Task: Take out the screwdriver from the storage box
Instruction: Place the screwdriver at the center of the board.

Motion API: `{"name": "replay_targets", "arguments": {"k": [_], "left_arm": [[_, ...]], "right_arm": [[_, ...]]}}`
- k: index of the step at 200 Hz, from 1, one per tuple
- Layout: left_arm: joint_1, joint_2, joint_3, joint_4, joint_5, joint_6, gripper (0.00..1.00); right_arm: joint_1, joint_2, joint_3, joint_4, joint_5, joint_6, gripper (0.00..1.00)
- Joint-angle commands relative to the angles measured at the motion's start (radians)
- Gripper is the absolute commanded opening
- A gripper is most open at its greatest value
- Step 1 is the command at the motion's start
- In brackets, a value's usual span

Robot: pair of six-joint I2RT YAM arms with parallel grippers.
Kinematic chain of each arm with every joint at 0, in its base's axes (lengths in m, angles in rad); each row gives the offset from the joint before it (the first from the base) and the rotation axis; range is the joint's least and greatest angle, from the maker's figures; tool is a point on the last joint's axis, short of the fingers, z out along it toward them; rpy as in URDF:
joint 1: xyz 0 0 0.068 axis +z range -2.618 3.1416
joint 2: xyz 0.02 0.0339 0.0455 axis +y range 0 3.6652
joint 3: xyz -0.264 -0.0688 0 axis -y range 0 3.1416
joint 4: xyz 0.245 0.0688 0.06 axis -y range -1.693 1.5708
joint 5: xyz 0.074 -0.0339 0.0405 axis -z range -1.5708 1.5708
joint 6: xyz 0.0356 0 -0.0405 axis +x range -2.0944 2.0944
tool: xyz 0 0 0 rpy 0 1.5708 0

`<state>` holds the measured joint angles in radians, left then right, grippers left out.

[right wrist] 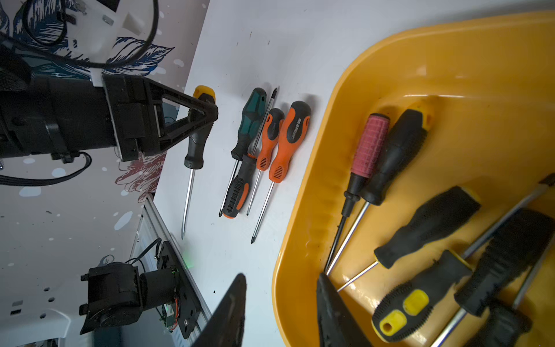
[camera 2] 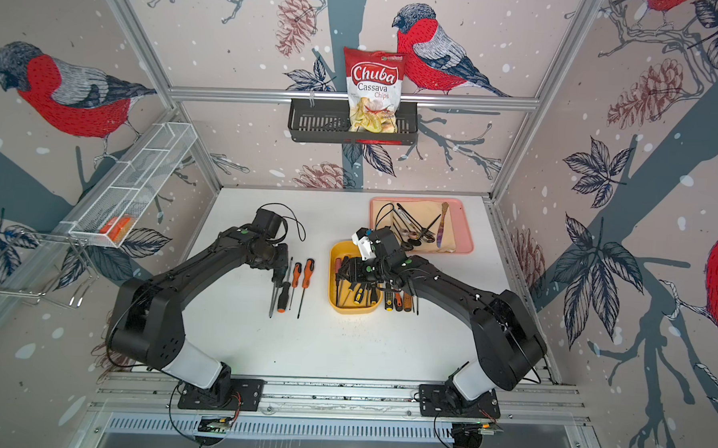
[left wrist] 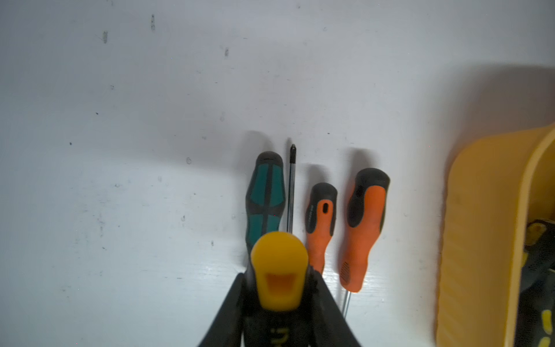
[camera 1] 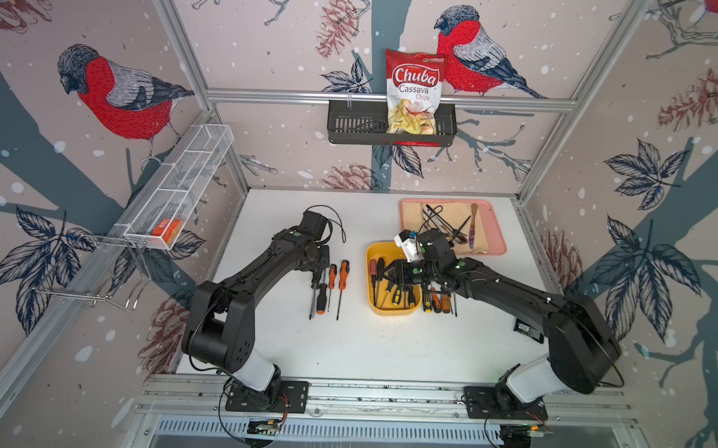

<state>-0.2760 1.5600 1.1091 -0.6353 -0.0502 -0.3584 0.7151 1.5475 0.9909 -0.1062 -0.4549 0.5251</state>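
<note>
The yellow-capped screwdriver (right wrist: 194,147) is out of the storage box (camera 1: 378,251), clamped near its cap in the left gripper (left wrist: 278,288), just beside the row (camera 1: 332,276) lying on the box's left-arm side. One slip and it clatters onto the green-handled screwdriver (right wrist: 250,120). The right gripper (right wrist: 281,281), part open and empty, hovers above the box; shutting now would grip nothing. Behind the box, a bag (camera 1: 414,90) reads "Chuba Cassava Chips".

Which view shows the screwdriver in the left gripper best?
Right wrist view: the yellow-capped screwdriver shows full length, cap to tip, clamped in the left gripper. Left wrist view gives only its blurred yellow cap, end-on. In both top views the left arm hides most of it.
</note>
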Motion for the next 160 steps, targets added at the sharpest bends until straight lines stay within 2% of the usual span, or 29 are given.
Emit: {"name": "replay_targets", "arguments": {"k": [1, 56, 160], "left_arm": [[0.033, 0.013, -0.019, 0.042, -0.003, 0.063, 0.19], [0.100, 0.079, -0.032, 0.090, 0.006, 0.105, 0.20], [0.112, 0.160, -0.073, 0.165, 0.012, 0.102, 0.24]], "right_arm": [[0.010, 0.014, 0.014, 0.031, 0.022, 0.021, 0.39], [0.015, 0.031, 0.020, 0.037, 0.035, 0.032, 0.39], [0.015, 0.045, 0.040, 0.008, 0.044, 0.022, 0.39]]}}
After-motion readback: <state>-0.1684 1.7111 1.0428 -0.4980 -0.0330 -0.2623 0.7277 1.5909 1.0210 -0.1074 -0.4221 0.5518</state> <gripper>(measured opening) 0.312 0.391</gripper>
